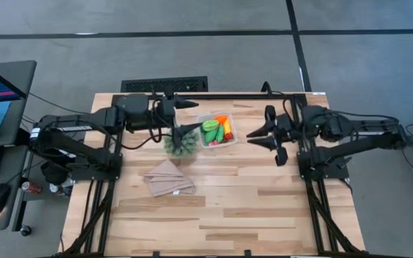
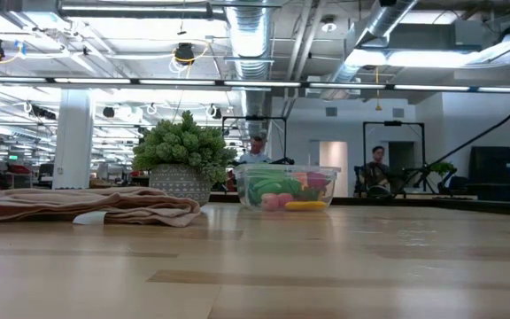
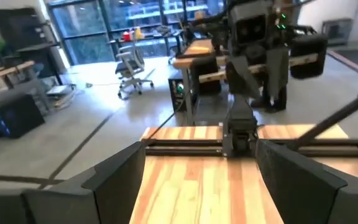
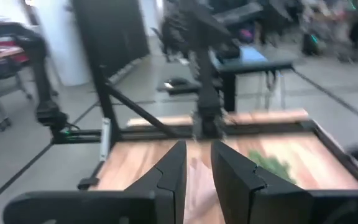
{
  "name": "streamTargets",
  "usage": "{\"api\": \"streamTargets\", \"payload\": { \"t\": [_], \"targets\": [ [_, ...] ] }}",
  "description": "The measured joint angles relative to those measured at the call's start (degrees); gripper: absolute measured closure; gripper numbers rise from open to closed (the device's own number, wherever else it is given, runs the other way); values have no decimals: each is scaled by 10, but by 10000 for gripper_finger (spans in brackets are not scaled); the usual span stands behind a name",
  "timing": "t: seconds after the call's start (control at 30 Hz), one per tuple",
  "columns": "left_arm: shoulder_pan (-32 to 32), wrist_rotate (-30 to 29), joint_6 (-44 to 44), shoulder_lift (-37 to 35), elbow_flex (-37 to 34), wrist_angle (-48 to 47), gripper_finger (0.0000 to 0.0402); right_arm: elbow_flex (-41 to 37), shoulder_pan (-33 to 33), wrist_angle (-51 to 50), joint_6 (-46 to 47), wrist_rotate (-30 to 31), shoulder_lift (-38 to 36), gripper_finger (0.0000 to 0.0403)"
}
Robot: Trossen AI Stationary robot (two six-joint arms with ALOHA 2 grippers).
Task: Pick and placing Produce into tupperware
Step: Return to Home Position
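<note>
Pale wood planks make up the table (image 1: 235,208). From where I stand, both dark arms reach in level toward each other. The left gripper (image 1: 191,117) hangs just beside the tupperware (image 1: 234,127) with its fingers spread wide, one of them over the green potted plant. The right gripper (image 1: 252,139) hovers on the container's other side, its fingers only a narrow slit apart. The Produce (image 1: 211,131) sits inside the tupperware, showing green, orange, red and yellow. A tan cloth (image 1: 169,179) lies near the plant. Beyond the table, ducts and strip lights cross the ceiling, and a person (image 2: 377,165) sits there.
</note>
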Motion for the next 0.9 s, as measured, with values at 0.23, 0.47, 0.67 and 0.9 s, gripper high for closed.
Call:
{"api": "streamTargets", "payload": {
  "t": [0.23, 0.47, 0.67, 0.9],
  "targets": [
    [1, -40, -49, -38, -139, 140, 102, 0, -35, -18, 16, 0, -2, 335],
    [-2, -93, -119, -151, -336, 309, 102, -6, -35, -5, -4, -1, -2, 335],
    [-46, -181, -121, -254, -430, 375, 102, -87, -37, 137, -4, -3, -10, 335],
    [-106, -316, -104, -326, -490, 383, 102, -207, -59, 328, 46, -11, -10, 335]
  ]
}}
